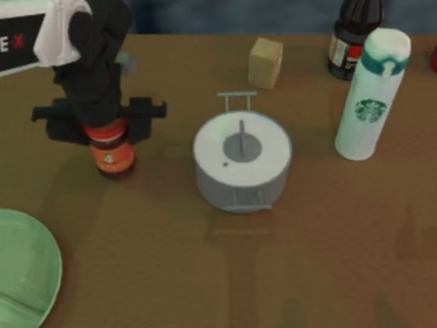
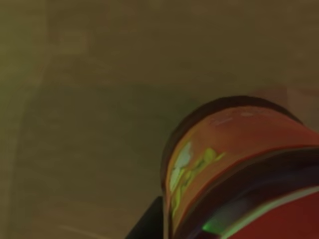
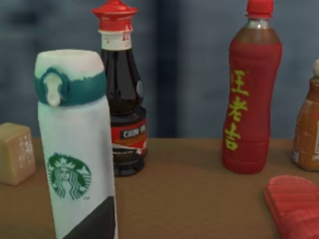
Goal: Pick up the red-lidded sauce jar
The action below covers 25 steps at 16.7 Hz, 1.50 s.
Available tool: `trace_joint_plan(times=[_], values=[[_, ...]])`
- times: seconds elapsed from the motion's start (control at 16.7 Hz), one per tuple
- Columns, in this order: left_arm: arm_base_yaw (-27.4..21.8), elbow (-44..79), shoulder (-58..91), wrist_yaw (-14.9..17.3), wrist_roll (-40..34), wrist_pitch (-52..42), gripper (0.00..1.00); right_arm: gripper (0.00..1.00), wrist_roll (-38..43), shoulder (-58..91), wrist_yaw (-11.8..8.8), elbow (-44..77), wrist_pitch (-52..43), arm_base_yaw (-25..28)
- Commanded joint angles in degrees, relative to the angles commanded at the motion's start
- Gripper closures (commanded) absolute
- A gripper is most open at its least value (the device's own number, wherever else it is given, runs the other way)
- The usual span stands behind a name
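The red-lidded sauce jar (image 1: 113, 156), squat with an orange-red label, is at the table's left. My left gripper (image 1: 104, 128) comes down over its lid from above and is shut on it. The left wrist view has the jar (image 2: 234, 149) at its lower right, its label and red lid rim close up. One dark finger (image 2: 147, 226) presses against its side. Whether the jar's base rests on the table cannot be told. My right arm is out of the top view; its wrist view faces the table's back right.
A white round device (image 1: 242, 160) stands mid-table, with a tan block (image 1: 265, 61) behind it. At the back right stand a white tumbler (image 1: 372, 96) and a dark bottle (image 1: 351, 37). A green plate (image 1: 27, 273) lies front left. A red bottle (image 3: 251, 99) stands farther right.
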Motion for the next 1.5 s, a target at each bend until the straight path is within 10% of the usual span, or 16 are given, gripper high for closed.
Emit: trace_joint_plan(times=[0.36,1.14,1.5], values=[[0.1,-1.9,1.7,0.0,0.0,3.5,1.00,0.00,0.0,0.0,0.0,0.0,0.0,0.0],[0.1,-1.9,1.7,0.0,0.0,3.5,0.02,0.00,0.0,0.0,0.0,0.0,0.0,0.0],[0.1,-1.9,1.7,0.0,0.0,3.5,0.00,0.00,0.0,0.0,0.0,0.0,0.0,0.0]])
